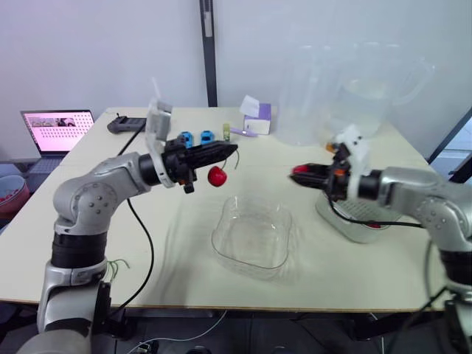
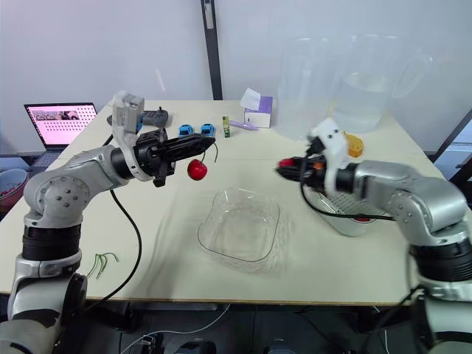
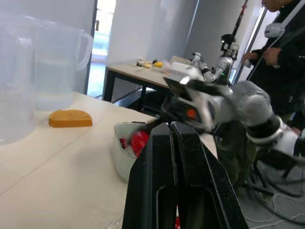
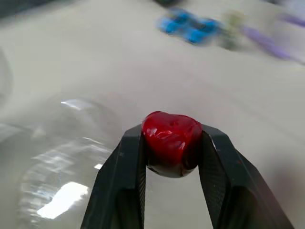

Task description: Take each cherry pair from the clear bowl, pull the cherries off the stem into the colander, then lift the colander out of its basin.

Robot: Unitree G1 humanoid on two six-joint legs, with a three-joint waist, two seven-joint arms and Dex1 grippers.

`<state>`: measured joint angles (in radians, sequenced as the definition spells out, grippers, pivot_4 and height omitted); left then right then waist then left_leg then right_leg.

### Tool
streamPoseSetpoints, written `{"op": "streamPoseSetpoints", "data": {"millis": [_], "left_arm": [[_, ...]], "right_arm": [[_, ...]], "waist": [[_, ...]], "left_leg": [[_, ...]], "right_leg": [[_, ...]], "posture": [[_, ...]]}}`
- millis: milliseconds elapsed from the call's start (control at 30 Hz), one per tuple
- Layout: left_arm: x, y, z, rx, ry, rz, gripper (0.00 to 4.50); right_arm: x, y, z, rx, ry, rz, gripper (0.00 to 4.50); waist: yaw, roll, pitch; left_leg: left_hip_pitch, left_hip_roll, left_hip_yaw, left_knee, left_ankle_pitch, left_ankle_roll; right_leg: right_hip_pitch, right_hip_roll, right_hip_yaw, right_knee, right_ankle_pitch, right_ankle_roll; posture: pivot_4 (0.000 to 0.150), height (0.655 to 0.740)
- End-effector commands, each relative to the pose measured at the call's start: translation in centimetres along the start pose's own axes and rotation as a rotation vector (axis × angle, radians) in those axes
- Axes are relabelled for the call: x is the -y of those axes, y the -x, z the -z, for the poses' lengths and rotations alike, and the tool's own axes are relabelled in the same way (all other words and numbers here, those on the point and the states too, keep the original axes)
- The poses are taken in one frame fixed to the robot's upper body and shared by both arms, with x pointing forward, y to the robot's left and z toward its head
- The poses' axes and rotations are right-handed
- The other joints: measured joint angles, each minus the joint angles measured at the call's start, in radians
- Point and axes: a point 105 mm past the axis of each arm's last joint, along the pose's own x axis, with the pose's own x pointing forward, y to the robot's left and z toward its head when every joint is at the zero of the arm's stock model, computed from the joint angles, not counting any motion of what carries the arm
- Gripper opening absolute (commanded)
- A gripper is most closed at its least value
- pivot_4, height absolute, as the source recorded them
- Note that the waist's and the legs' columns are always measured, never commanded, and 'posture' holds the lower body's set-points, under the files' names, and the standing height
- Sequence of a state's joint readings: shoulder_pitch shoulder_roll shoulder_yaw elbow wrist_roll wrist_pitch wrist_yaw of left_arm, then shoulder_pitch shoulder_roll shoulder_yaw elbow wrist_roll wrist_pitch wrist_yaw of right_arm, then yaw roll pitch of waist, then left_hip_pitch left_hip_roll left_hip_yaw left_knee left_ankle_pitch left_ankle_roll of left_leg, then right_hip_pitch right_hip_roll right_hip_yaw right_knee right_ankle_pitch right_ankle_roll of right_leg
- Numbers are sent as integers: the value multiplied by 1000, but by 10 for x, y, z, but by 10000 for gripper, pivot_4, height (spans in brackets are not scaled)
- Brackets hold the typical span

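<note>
My left gripper (image 1: 230, 150) is shut on a thin green stem above the table, left of centre. One red cherry (image 1: 217, 176) dangles from that stem just below the fingers. My right gripper (image 4: 171, 143) is shut on a second red cherry (image 4: 172, 141), held in the air to the right, apart from the left gripper. The clear bowl (image 1: 253, 236) sits between and below both grippers and looks empty. Beneath my right forearm is the white colander (image 2: 346, 214) in its basin, with red cherries inside.
Two large clear pitchers (image 1: 346, 88) stand at the back right, beside an orange sponge (image 3: 70, 118). A purple box (image 1: 257, 118) and small blue items (image 1: 195, 138) lie at the back centre. A laptop (image 1: 57, 131) is far left. Loose green stems (image 2: 103, 259) lie near the front left edge. A person (image 3: 286, 47) stands beyond the table.
</note>
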<state>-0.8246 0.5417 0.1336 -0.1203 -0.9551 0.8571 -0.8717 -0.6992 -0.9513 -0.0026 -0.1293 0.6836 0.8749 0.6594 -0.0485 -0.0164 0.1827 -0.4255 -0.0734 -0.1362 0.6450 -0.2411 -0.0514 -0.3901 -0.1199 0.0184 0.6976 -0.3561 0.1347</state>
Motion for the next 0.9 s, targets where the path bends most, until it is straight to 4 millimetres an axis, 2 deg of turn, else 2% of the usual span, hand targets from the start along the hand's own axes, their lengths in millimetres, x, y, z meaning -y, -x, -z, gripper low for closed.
{"op": "streamPoseSetpoints", "data": {"millis": [33, 133, 200, 300, 433, 533, 567, 667, 733, 800, 900], "left_arm": [[5, 1, -10, 33, -51, 3, 0], [6, 2, -8, 34, -52, -2, 0], [7, 1, -6, 32, -54, -7, 0], [9, 2, -4, 26, -46, -14, 0], [11, 3, -3, 30, -46, -19, 0], [11, 3, -3, 32, -44, -20, 0], [12, 2, -3, 34, -43, -19, 0], [12, 1, -4, 44, -35, -15, 0], [13, 0, -5, 52, -31, -12, 0], [13, -2, -2, 46, -33, -12, 0], [13, -4, -2, 56, -25, -6, 0]], "right_arm": [[31, 8, 10, -112, 185, 93, 15011], [54, 15, 23, -208, 251, 158, 15011], [62, 18, 35, -273, 266, 168, 15011], [64, 22, 52, -342, 224, 150, 15011], [68, 25, 46, -323, 211, 164, 28002], [70, 29, 37, -299, 212, 177, 42148], [71, 32, 31, -286, 212, 181, 44102], [68, 38, 15, -234, 213, 154, 44102], [41, 35, -9, -73, 49, -16, 44102], [11, 35, -22, 11, 11, -183, 44102], [-22, 26, -22, 71, 39, -318, 44102]], "waist": [[-3, 0, 0], [-8, 0, 0], [-10, 0, 0], [-9, 0, 0], [-5, 0, 0], [-1, 0, 0], [1, 0, 0], [4, 0, 0], [5, 0, 0], [4, 0, 0], [4, 0, 0]], "left_leg": [[0, 0, 1, 0, 0, 0], [0, 1, 1, 0, 0, 0], [0, 1, 1, 0, 0, 0], [0, 1, 1, 0, 0, 0], [0, 2, 0, 0, 0, 0], [0, 2, 0, 0, 0, 0], [0, 2, 0, 0, 0, 0], [0, 2, 0, 0, 0, 0], [0, 2, 0, 0, 0, 0], [0, 2, 0, 0, 0, 0], [0, 2, 0, 0, 0, 0]], "right_leg": [[-1, 0, 0, 0, 0, 0], [-1, 0, 1, 0, 0, 0], [-1, 0, 1, 0, 0, 0], [-1, 0, 1, 0, 0, 0], [-1, 0, 1, 0, 0, 0], [-1, 0, 1, 0, 0, 0], [-1, 0, 1, 0, 0, 0], [-1, 0, 1, 0, 0, 0], [0, 0, 1, -1, 0, 0], [0, 0, 1, -1, 0, 0], [1, 0, 0, -2, 0, 0]], "posture": [[1500, 7400], [1500, 7400], [1500, 7400], [1500, 7400], [1500, 7400], [1500, 7400], [1500, 7400], [1500, 7400], [1500, 7400], [1500, 7400], [1500, 7400]]}}
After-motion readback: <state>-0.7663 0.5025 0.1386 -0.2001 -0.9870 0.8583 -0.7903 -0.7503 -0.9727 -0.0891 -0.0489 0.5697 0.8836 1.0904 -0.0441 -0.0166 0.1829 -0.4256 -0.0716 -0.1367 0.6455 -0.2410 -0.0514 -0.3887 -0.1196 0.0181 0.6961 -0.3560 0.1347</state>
